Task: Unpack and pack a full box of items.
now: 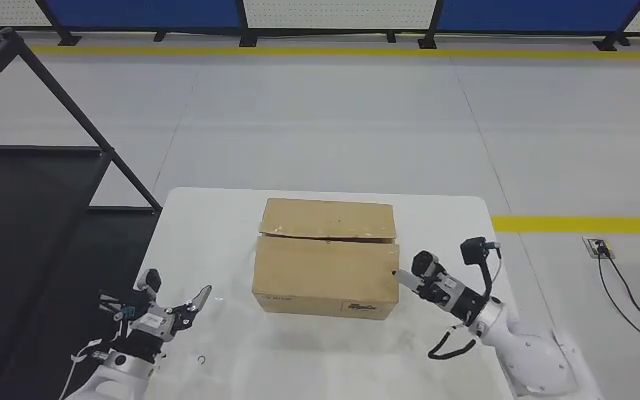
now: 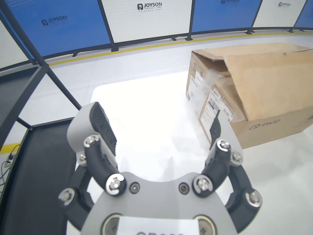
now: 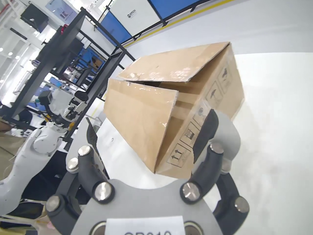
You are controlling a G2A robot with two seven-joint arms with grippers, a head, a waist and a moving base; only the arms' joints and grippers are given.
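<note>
While hovering over the near left corner of the white counter, spread wide with nothing between the ribbed black pads: the left jaws. Well apart from the cardboard box, off its left end.

Mid-counter, the box, resting flat with a long side toward the robot. Top flaps folded over but not sealed, with a dark gap between far flap and near flap. Near flap tilted, raised a little at its free edge. Contents hidden. On the left end, white shipping labels and a loose strip of clear tape hanging down. On the right end, a row of black handling symbols.

At the box's near right corner, the right jaws, open too and clamped on nothing. In the right wrist view, the corner edge between the two pads. One pad up against the symbol-printed end, touching or just beside, cannot tell which. Other pad off the front face, apart from it.

On the counter near the left jaws, a tiny ring-like thing, too small to name. Left of the counter, a black metal frame. Far behind, blue and white partition panels along a yellow floor line.
</note>
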